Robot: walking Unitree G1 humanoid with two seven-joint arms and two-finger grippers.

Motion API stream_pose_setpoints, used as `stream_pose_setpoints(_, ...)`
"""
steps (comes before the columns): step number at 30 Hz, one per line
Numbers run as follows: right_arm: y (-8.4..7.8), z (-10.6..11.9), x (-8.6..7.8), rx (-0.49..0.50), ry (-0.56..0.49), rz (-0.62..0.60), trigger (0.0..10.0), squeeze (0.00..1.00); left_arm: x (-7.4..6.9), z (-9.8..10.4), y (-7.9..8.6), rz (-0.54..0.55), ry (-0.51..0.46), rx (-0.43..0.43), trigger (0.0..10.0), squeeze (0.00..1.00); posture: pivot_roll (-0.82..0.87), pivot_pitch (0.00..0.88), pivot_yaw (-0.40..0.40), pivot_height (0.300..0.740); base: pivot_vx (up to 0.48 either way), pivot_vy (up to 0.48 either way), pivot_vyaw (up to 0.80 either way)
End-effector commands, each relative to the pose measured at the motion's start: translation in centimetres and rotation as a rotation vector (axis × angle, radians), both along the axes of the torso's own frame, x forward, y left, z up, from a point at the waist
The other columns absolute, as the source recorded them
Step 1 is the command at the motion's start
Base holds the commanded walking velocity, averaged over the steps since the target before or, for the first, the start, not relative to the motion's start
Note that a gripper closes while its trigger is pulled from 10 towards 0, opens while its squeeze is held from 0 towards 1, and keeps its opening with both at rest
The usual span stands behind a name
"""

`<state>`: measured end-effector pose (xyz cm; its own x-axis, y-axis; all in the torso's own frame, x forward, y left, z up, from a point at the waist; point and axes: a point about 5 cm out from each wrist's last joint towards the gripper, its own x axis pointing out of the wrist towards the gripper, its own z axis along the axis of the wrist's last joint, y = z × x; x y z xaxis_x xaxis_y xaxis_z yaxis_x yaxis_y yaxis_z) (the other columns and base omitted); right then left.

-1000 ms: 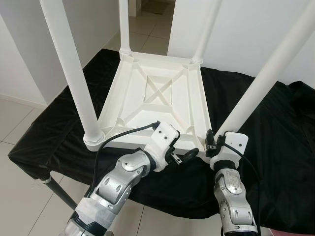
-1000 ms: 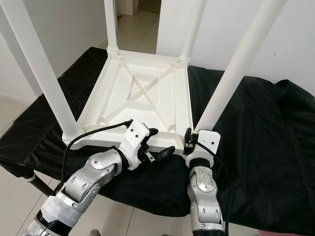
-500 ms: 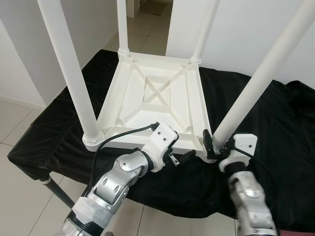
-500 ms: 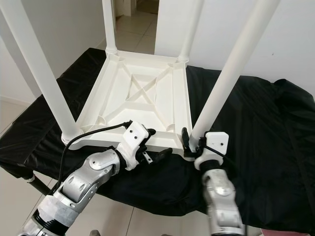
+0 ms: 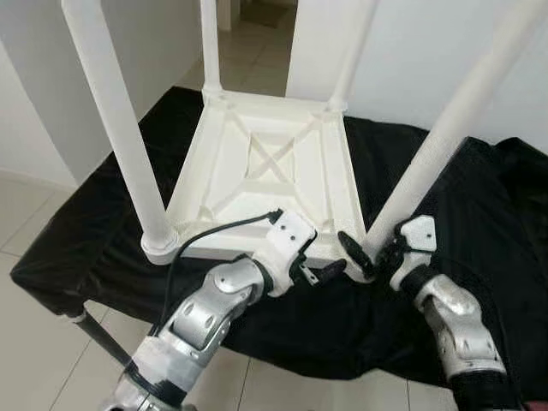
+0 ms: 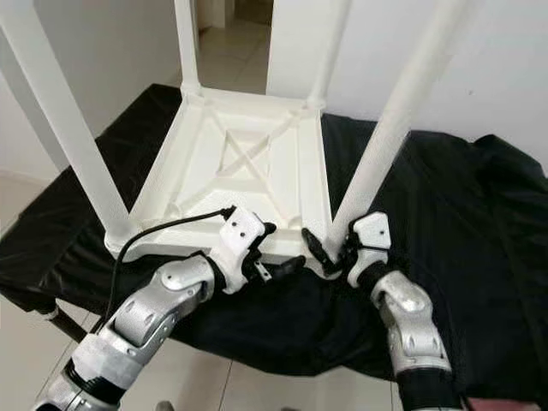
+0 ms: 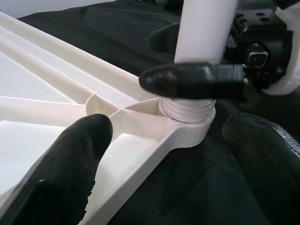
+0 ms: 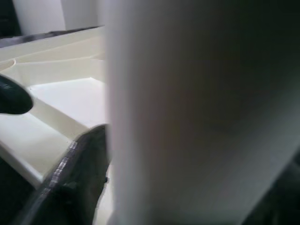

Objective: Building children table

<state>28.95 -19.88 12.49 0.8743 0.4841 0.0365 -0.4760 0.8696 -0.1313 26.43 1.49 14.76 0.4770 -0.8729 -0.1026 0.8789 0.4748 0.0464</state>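
A white plastic children's table [image 5: 274, 163] lies upside down on a black cloth, all of its legs pointing up. My left gripper [image 5: 315, 267] stands open astride the near rim. In the left wrist view, one finger [image 7: 70, 173] is over the underside and the other finger [image 7: 267, 154] is outside it. The near right leg [image 5: 445, 128] sits in the corner socket with its screw thread [image 7: 187, 108] showing. My right gripper [image 5: 372, 253] is open at that leg just above the socket. One of its fingers [image 7: 192, 80] lies across the leg [image 8: 187, 117].
The black cloth [image 5: 103, 223] covers a low stand whose near edge drops to tiled floor [image 5: 26, 214]. White walls stand on both sides of a doorway at the back. The near left leg [image 5: 116, 128] rises close to my left arm.
My right arm has swung out to the right and its wrist has turned around the near right leg. The left gripper has stayed on the rim. The camera has shifted slightly.
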Motion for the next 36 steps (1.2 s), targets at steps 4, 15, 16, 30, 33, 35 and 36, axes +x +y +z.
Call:
stream_pose_setpoints(4, -0.4, -0.9, 0.4, -0.018, 0.035, 0.033, 0.0, 0.0, -0.2, -0.1, -0.2, -0.05, -0.009, 0.022, 10.0, 0.0, -0.07, 0.0, -0.059, 0.74, 0.0, 0.0, 0.0)
stream_pose_setpoints(15, 0.2, -1.1, 0.3, 0.061, 0.034, 0.037, 10.0, 0.0, 0.3, 0.8, -0.5, -0.026, -0.039, 0.009, 10.0, 0.0, -0.04, 0.0, -0.061, 0.74, 0.0, 0.0, 0.0)
stream_pose_setpoints(16, 0.2, -1.1, 0.3, 0.061, 0.034, 0.037, 10.0, 0.0, 0.3, 0.8, -0.5, -0.026, -0.039, 0.009, 10.0, 0.0, -0.04, 0.0, -0.061, 0.74, 0.0, 0.0, 0.0)
stream_pose_setpoints(30, 0.7, -1.5, -0.8, 0.167, 0.015, -0.356, 10.0, 0.0, 0.1, 0.0, 0.6, -0.006, -0.048, -0.002, 10.0, 0.0, -0.06, 0.0, -0.055, 0.74, 0.0, 0.0, 0.0)
stream_pose_setpoints(33, 1.6, -1.8, -1.8, 0.182, 0.013, -0.477, 10.0, 0.0, 0.2, -0.2, 0.9, 0.009, -0.049, -0.001, 10.0, 0.0, -0.07, 0.0, -0.034, 0.74, 0.0, 0.0, 0.0)
stream_pose_setpoints(35, 1.8, -1.9, -1.9, 0.184, 0.012, -0.495, 10.0, 0.0, 0.3, -0.3, 1.0, 0.012, -0.048, -0.002, 10.0, 0.0, -0.07, 0.0, -0.034, 0.74, 0.0, 0.0, 0.0)
stream_pose_setpoints(36, 2.0, -1.9, -2.2, 0.191, 0.009, -0.547, 10.0, 0.0, 0.2, -0.4, 1.0, 0.008, -0.051, -0.001, 10.0, 0.0, -0.08, 0.0, -0.023, 0.74, 0.0, 0.0, 0.0)
